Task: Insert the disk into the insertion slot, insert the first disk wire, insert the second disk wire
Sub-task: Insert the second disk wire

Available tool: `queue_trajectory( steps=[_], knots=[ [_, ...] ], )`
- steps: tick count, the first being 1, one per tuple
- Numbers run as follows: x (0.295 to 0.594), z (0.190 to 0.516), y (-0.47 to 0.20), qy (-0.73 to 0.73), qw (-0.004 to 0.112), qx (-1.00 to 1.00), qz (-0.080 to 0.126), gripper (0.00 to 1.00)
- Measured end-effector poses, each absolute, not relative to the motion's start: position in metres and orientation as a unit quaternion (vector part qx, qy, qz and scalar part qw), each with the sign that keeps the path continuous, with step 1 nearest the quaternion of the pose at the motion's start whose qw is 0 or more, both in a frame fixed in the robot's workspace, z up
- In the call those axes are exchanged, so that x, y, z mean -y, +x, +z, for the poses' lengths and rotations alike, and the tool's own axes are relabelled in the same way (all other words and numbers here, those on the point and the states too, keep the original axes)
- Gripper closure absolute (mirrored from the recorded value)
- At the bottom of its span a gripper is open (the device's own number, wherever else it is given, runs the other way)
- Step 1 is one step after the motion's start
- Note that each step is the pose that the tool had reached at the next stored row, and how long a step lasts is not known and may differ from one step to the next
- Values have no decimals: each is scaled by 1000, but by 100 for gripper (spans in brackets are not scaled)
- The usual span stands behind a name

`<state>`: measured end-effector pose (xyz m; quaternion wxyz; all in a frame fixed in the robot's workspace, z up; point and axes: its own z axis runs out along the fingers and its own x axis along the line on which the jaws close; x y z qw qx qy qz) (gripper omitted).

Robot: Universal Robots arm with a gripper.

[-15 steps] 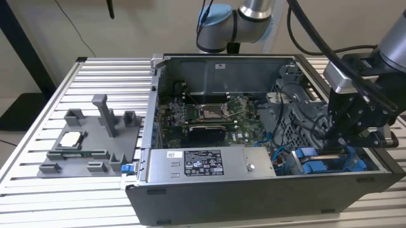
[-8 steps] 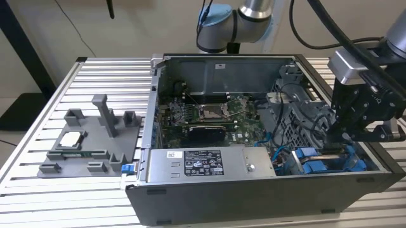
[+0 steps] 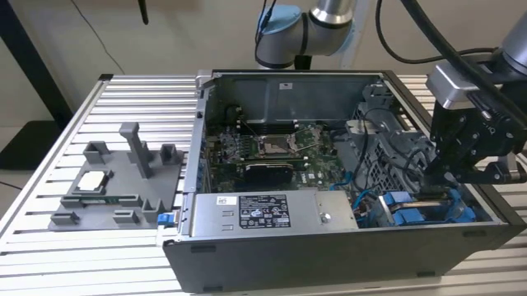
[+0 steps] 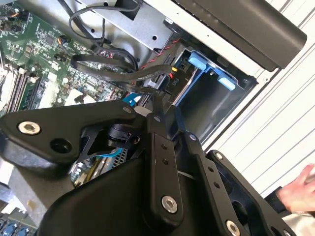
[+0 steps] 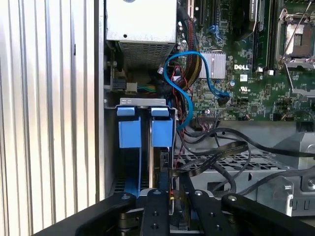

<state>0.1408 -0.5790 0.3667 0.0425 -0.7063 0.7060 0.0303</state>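
Observation:
The disk [image 5: 156, 162] sits edge-on in its blue carrier [image 5: 130, 130] inside the insertion slot [image 5: 110, 147], the grey metal bay at the case's corner. In the exterior view the blue carrier [image 3: 408, 213] lies low in the case toward the exterior view's right. My gripper [image 5: 173, 194] hangs right over the disk's end, its black fingers [image 5: 156, 211] close together on a dark wire connector with red and yellow leads. A flat black cable [image 4: 123, 73] loops away from the gripper [image 4: 165, 115]. In the exterior view the gripper [image 3: 430, 188] reaches down into the bay.
A grey labelled power-supply box [image 3: 263, 213] lies along the case's front wall beside the bay. The motherboard [image 3: 263, 148] covers the case floor. A blue cable [image 5: 187, 83] and black cables crowd the space near the bay. A grey fixture plate [image 3: 115, 185] sits at the exterior view's left. A person's hand [image 4: 300, 187] is nearby.

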Motion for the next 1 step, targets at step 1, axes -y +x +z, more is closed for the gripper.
queue_trajectory(
  steps=[1],
  knots=[
    [579, 367, 141, -706, 42, -706, 30, 76]
  ],
)
